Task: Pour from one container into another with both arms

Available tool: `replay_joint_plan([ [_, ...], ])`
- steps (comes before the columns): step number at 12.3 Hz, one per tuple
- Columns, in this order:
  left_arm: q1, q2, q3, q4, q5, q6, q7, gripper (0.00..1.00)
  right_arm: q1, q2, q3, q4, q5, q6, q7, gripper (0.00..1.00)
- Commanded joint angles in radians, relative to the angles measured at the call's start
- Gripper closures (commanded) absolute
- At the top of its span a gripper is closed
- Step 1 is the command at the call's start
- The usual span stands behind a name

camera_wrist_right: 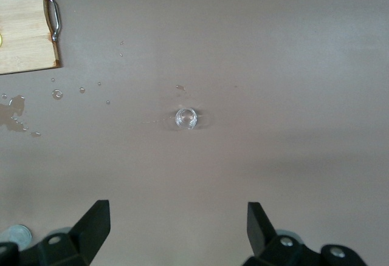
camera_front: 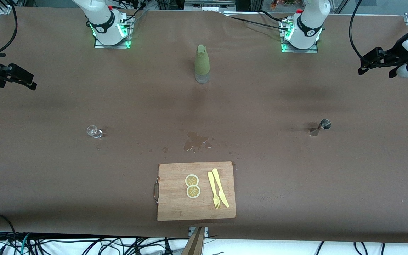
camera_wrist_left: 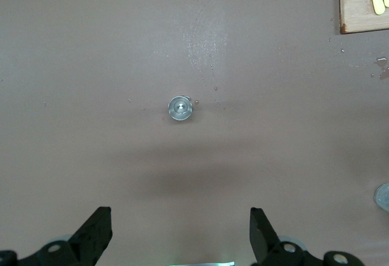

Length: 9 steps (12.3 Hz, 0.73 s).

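Left gripper [camera_wrist_left: 180, 235] spread wide, empty, high over small steel jigger [camera_wrist_left: 180, 109]. Right gripper [camera_wrist_right: 179, 229] likewise released, over small clear glass [camera_wrist_right: 186, 118]. Green-sleeved bottle [camera_front: 202, 63] upright between arm bases.

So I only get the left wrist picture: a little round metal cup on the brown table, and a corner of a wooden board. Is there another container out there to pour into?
Observer: Yes. A small clear glass stands toward the right arm's end of the table.
Operator: And is the other arm doing anything with it?
Observer: No. The right hand hangs open in the air at that end of the table, holding nothing.
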<state>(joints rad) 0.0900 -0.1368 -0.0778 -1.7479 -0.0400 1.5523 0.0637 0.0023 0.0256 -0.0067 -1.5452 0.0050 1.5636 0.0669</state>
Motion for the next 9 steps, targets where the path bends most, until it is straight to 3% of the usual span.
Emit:
replay_joint_plan([
  [1,0.007,-0.009,-0.005,0.005,0.005,-0.005,0.018,0.0,-0.004,-0.023,0.002,-0.016,0.015,-0.007,-0.012,0.0],
  [3,0.007,-0.007,-0.003,0.005,0.008,-0.005,0.019,0.0,-0.004,-0.018,0.002,-0.016,0.015,-0.007,-0.018,0.0],
  [9,0.007,-0.023,-0.003,0.004,0.012,-0.029,0.019,0.0,-0.004,0.033,0.001,-0.019,0.015,-0.045,-0.332,0.0],
])
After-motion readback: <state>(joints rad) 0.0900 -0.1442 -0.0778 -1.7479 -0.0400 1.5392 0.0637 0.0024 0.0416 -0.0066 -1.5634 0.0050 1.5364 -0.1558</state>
